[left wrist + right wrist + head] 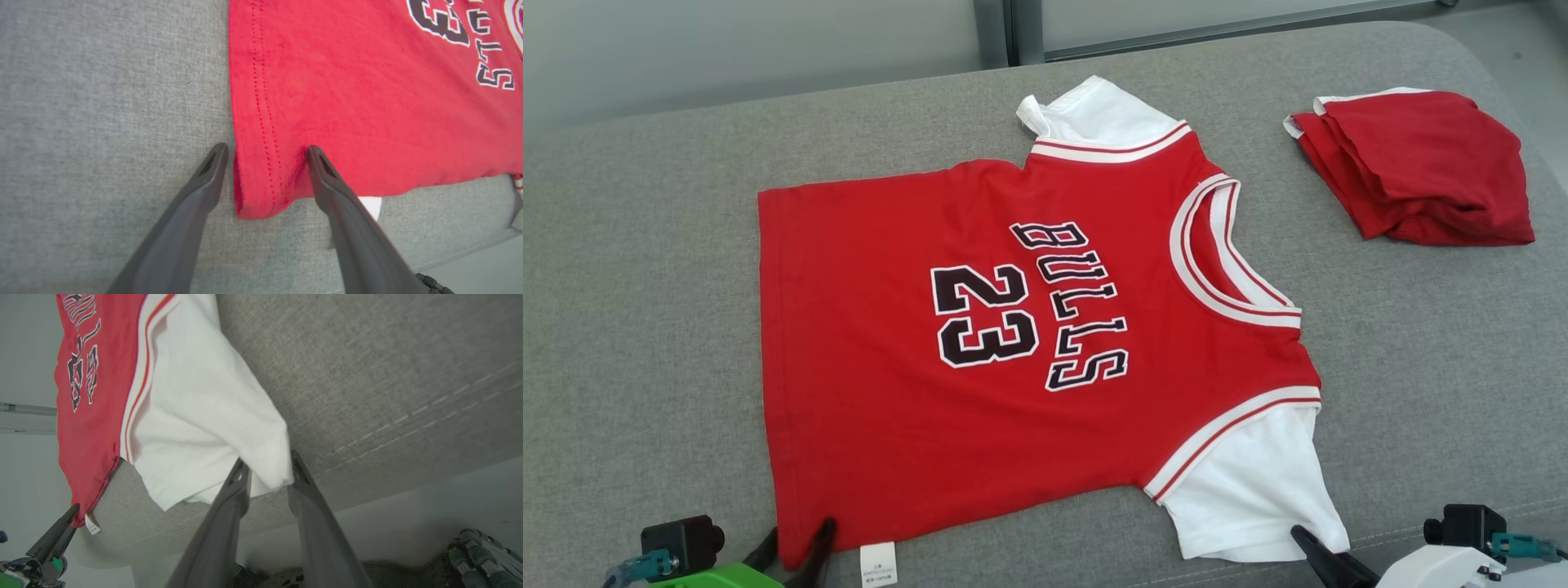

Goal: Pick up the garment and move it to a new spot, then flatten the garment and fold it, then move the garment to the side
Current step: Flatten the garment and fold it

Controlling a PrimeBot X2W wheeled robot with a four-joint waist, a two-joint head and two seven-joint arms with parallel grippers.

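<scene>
red "bulls 23" cotton jersey with white sleeves [866,392] lies flat on grey fabric worktop [629,327]. left gripper [265,149] jaws wide apart astride its hem corner; right gripper [267,461] jaws slightly apart around its sleeve edge. risk: closing probably pinches one layer, dragging wrinkles. head view adds folded red cloth pile [1421,171] past its collar.

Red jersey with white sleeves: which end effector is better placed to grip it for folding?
Probably right: the white sleeve corner lies between the right end effector fingers. The left end effector straddles the red hem corner, one finger on it.
</scene>
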